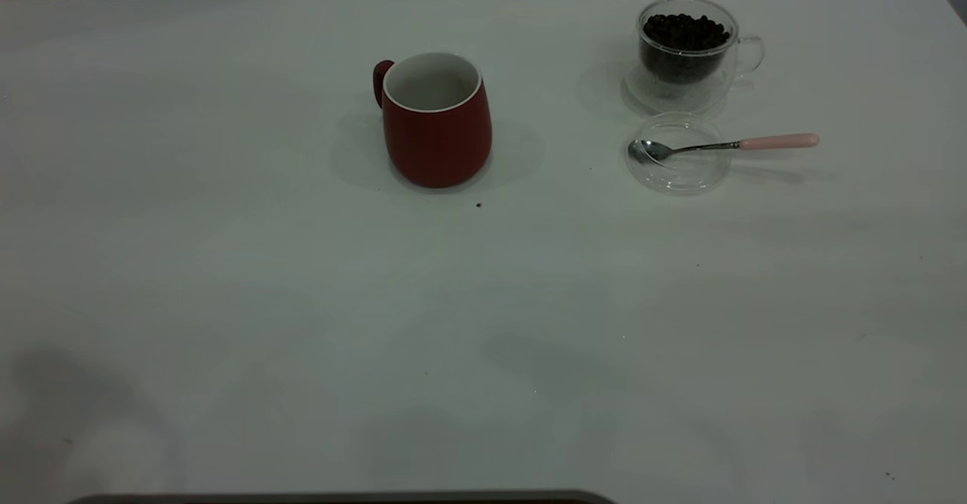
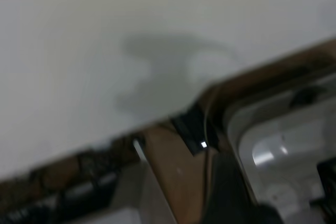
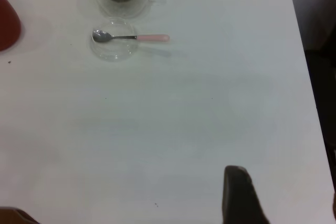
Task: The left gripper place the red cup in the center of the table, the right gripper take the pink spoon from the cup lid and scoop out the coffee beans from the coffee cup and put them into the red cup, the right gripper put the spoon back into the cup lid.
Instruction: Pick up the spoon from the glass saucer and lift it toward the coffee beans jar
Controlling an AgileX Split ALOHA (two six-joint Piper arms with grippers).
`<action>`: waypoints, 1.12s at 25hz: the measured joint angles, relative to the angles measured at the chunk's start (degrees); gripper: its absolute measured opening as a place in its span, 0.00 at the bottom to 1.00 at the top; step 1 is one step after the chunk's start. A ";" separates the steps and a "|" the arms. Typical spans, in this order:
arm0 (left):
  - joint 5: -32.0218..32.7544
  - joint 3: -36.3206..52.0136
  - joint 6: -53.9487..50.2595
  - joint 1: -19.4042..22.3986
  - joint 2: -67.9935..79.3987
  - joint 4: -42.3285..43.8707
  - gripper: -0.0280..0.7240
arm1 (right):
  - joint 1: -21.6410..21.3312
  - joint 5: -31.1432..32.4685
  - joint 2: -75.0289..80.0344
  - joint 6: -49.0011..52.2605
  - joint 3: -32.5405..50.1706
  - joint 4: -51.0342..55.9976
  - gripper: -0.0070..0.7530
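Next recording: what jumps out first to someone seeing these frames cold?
The glossy red ceramic cup stands upright and looks empty near the middle of the white table. To its right, toward the table's far edge, sits a clear glass cup full of dark coffee beans. Just in front of that lies a round clear cup lid holding the bowl of a pink-handled metal spoon.

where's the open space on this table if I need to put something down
The whole near half of the table is bare, as is the far left beyond the red cup. A clear lane runs between that cup and the lid. It is crowded far right: glass cup, lid and spoon sit close together.
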 joint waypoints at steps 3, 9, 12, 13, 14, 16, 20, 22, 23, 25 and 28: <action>-0.28 9.14 -1.27 0.00 -7.66 0.00 0.82 | 0.00 0.00 0.00 0.00 0.00 0.00 0.61; -0.34 17.89 -4.33 0.00 -21.79 -0.19 0.82 | 0.00 0.00 0.00 0.00 0.00 0.00 0.61; -2.03 18.99 -5.34 0.00 -27.28 -0.19 0.82 | 0.00 0.00 0.00 0.00 0.00 0.00 0.61; -2.87 19.32 -5.35 0.00 -29.00 -0.19 0.82 | 0.00 0.00 0.00 0.00 0.00 0.00 0.61; -3.23 19.63 -5.40 0.00 -30.26 -0.19 0.82 | 0.00 0.00 0.00 0.00 0.00 0.00 0.61; -3.23 20.11 -5.40 0.00 -32.82 -0.14 0.82 | 0.00 0.00 0.00 0.00 0.00 0.00 0.61; -3.23 20.16 -5.40 0.00 -37.46 -0.09 0.82 | 0.00 0.00 0.00 0.00 0.00 0.00 0.61; -3.18 20.16 -5.40 0.00 -39.98 -0.04 0.82 | 0.00 0.00 0.00 0.00 0.00 0.00 0.61; -3.12 20.16 -5.40 0.20 -41.28 -0.04 0.82 | 0.00 0.00 0.00 0.00 0.00 0.00 0.61; -2.99 20.16 -5.40 1.24 -43.39 -0.04 0.82 | 0.00 0.00 0.00 0.00 0.00 0.00 0.61; -2.99 20.16 -5.46 4.63 -46.25 -0.04 0.82 | 0.00 0.00 0.00 0.00 0.00 0.00 0.61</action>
